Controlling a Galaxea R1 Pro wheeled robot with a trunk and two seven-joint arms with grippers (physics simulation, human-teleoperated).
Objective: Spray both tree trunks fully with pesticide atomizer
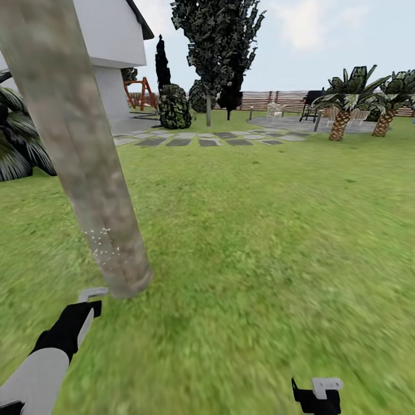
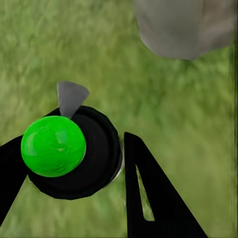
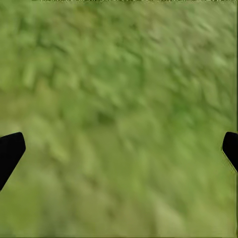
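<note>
L gripper (image 2: 74,163), lower left of head view, grips the atomizer (image 2: 69,148), nozzle just short of trunk (image 1: 86,173) base w/ white specks. R gripper (image 3: 119,148) fingers wide over lawn (image 1: 259,230); open grass center/right to the stones (image 1: 196,140).

head looks across lawn (image 1: 259,230); wrists face grass closely.

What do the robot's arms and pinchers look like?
The left arm is a smooth white tube ending in a black wrist. The left gripper has flat black fingers, pointed like wedges, one with a slot. The right gripper shows black fingertips, and a pale grey piece on black.
</note>
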